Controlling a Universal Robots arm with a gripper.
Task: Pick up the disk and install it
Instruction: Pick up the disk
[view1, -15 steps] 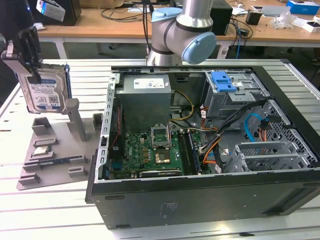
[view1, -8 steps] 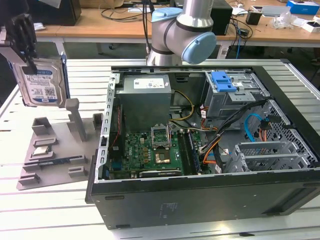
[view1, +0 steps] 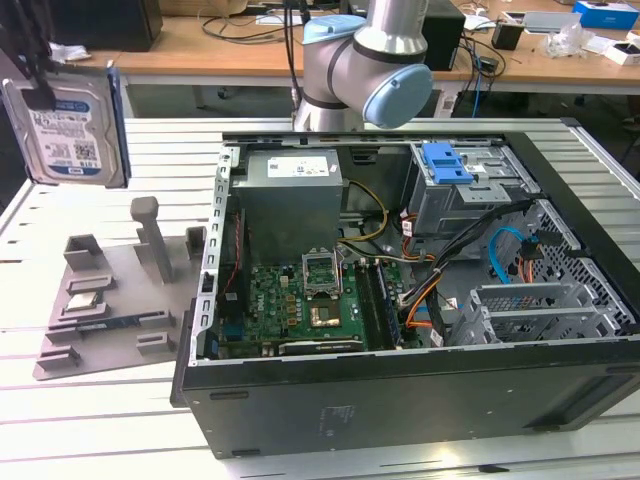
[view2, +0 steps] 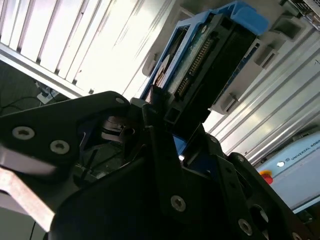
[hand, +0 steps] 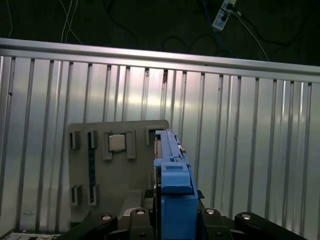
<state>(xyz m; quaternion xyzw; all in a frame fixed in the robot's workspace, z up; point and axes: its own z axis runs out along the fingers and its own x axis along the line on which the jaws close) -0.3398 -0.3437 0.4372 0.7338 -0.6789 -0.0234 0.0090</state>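
The disk (view1: 66, 128), a silver hard drive with a white-and-blue label and a thin blue rail, hangs upright in the air at the exterior view's far left. It is above the grey holder tray (view1: 100, 300). My gripper (view1: 38, 92) is shut on its upper edge. In the second wrist view the disk (view2: 202, 60) juts out from between the black fingers (view2: 155, 145), connector side showing. In the first wrist view the disk (hand: 171, 170) is edge-on, clamped in the gripper (hand: 172, 212), with the tray (hand: 117, 165) below it.
An open computer case (view1: 400, 400) lies on the slatted metal table (view1: 90, 420), at the exterior view's right of the tray. Inside are a grey power-supply box (view1: 290, 195), a motherboard (view1: 300, 305), and a metal drive cage (view1: 470, 200) topped by a blue bracket (view1: 446, 162). The arm's base (view1: 365, 65) stands behind.
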